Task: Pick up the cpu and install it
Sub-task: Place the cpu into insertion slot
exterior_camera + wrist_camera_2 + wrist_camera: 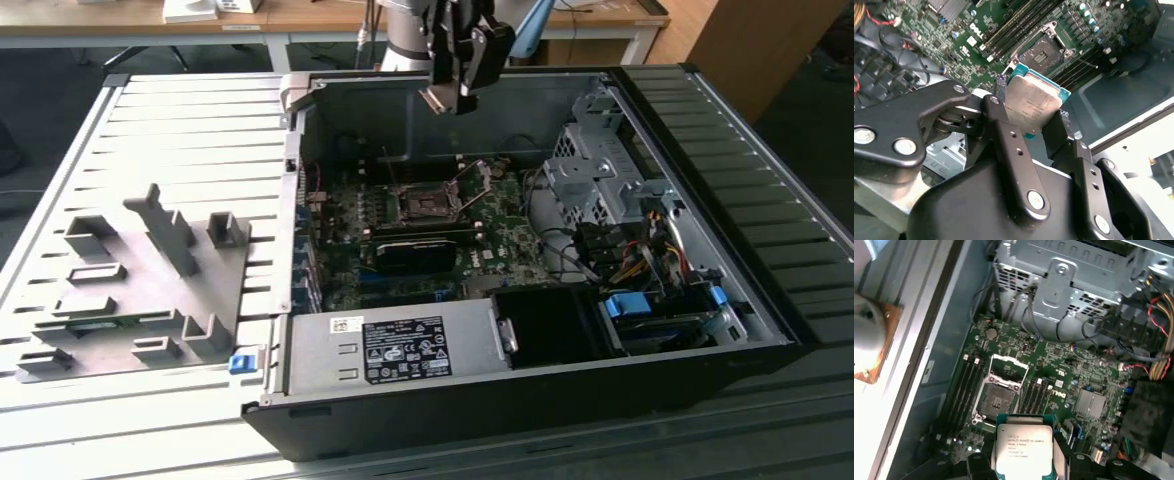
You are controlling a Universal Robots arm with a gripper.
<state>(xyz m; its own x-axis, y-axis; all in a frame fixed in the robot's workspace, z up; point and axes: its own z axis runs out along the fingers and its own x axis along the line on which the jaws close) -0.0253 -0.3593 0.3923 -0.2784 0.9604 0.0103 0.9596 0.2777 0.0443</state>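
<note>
The cpu (1035, 101) is a flat square chip with a silvery top and a greenish rim. My gripper (1030, 114) is shut on it, one black finger (1000, 102) on each of two opposite edges. In the exterior view the gripper (454, 98) hangs with the cpu (438, 97) above the rear wall of the open computer case (747, 200). The dark square socket (430, 205) on the green motherboard lies well below it, its frame lifted open. In the first wrist view the cpu (1024, 447) sits just beside the open socket (999, 399).
A metal drive cage (594, 175) and coloured cables (641, 255) fill the case on the exterior view's right. The power supply (387, 350) lies along its front. Grey plastic blocks (134, 290) stand on the slatted table at the left. Memory slots (961, 390) flank the socket.
</note>
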